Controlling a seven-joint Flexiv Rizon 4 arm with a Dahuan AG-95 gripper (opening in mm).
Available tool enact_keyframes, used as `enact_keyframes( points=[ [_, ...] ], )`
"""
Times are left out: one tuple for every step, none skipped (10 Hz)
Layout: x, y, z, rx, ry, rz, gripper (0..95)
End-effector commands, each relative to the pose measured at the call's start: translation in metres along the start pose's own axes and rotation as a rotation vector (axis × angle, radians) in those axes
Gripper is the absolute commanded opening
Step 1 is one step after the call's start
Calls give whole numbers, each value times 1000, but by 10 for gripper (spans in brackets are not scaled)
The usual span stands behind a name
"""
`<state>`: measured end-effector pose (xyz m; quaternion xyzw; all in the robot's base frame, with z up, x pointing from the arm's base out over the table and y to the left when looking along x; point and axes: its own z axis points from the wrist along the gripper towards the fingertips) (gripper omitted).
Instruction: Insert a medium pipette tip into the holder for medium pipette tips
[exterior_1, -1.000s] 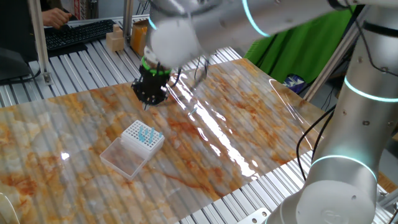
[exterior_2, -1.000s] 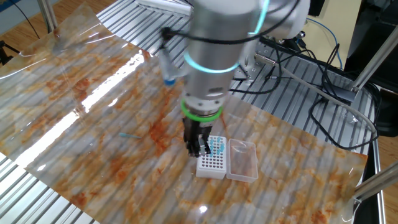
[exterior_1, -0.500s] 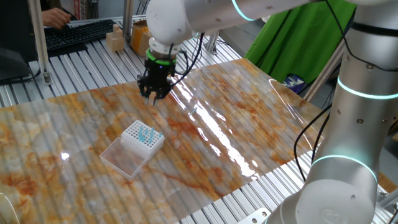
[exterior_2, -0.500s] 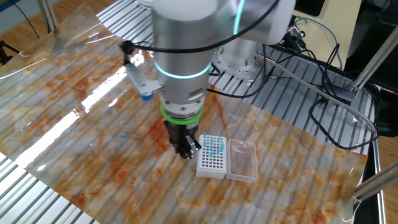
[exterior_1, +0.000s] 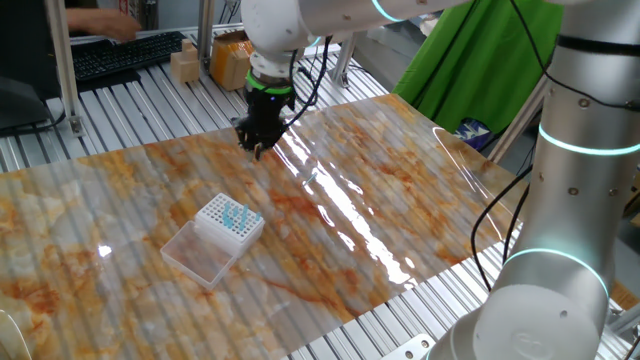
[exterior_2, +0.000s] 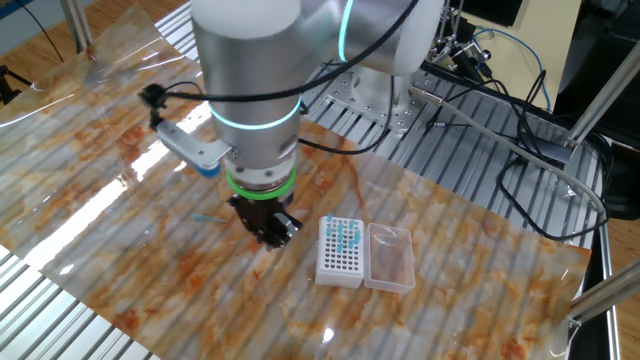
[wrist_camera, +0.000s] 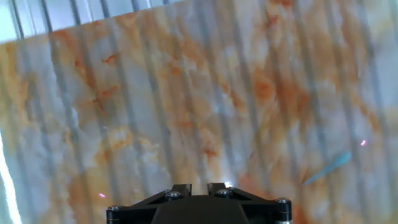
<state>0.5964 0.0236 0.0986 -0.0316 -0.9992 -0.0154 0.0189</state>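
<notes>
A glossy, ribbed sheet (exterior_1: 400, 210) printed in orange-and-white marble covers the slatted metal table (exterior_1: 130, 90). One slim, tapered, pale blue tip (wrist_camera: 326, 168) lies flat at the hand view's lower right; in the other fixed view it sits left of centre (exterior_2: 207, 218), near the gripper (exterior_2: 268, 233). One white boxy holder (exterior_2: 340, 250) with a gridded top and a cluster of teal tips (exterior_2: 346, 234) stands right of the gripper, its clear lid (exterior_2: 390, 257) attached. The black gripper hangs just above the sheet; it is nearly closed.
</notes>
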Motion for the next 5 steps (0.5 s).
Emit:
enact_keyframes(
  points=[
    [-4,-26,-3,57,13,-177,0],
    [-6,-31,-2,58,13,-190,0],
    [-6,-34,-1,64,14,-200,0],
    [-6,-36,-1,67,20,-206,0],
    [-6,-37,-1,91,26,-224,0]
  ],
)
